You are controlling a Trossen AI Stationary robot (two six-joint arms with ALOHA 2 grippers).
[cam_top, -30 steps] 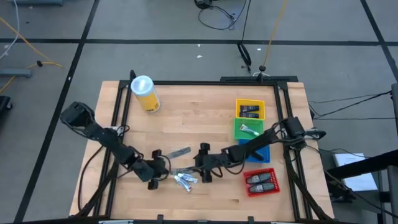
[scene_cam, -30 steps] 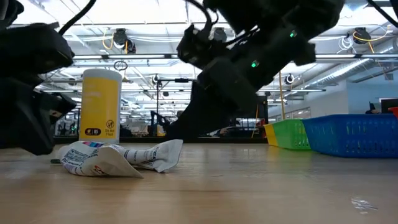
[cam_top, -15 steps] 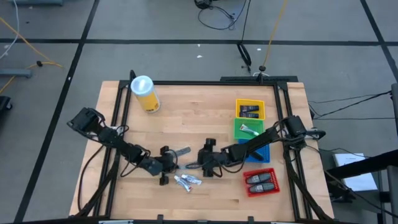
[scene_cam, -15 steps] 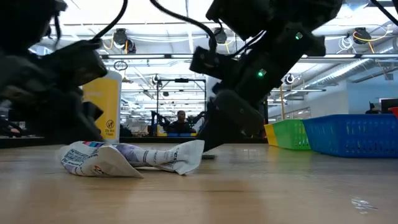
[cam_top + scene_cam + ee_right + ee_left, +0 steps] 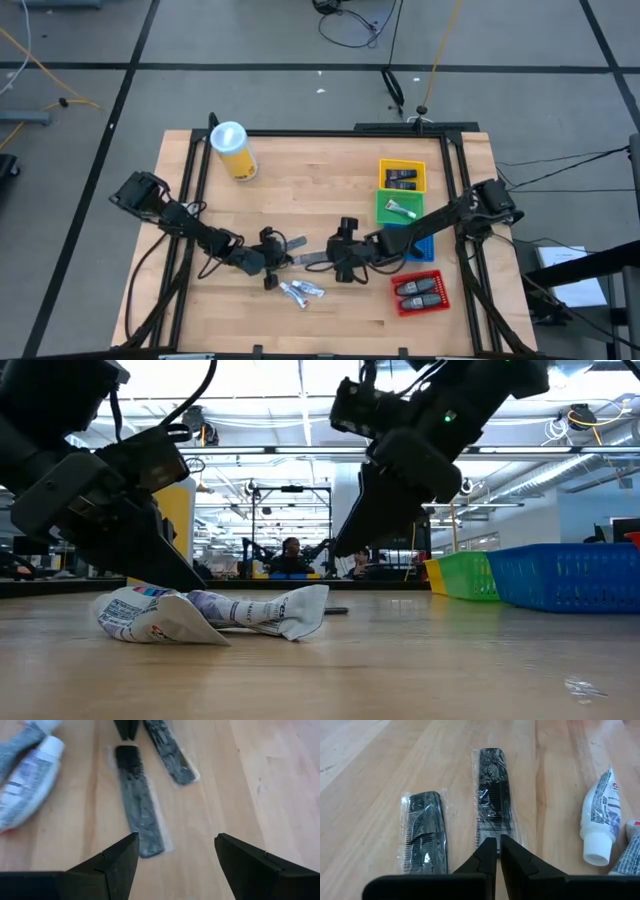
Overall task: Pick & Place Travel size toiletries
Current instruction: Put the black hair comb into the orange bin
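Two black combs in clear wrappers lie flat on the wood. One comb pack lies between my two grippers, the other comb pack just beyond it. My left gripper is shut, its tips at one end of the nearer pack. My right gripper is open and hangs above the pack's other end, touching nothing. White toothpaste tubes lie near the table's near edge. My left gripper meets the comb pack at the wrapper's end nearest to it. The shut fingertips come slanting down from the table's left, along the pack's length. The pack lies flat on the table. I cannot tell whether the tips pinch the wrapper's edge or only rest against it.
A yellow tray, green tray, blue tray and red tray line the table's right side, some holding dark items. A tall yellow canister stands at the far left. Bare wood lies in the table's middle.
My left gripper has moved toward the table's right and slightly toward the far edge, up to the end of the comb pack. My right gripper has drawn back toward the table's right and risen off the wood.
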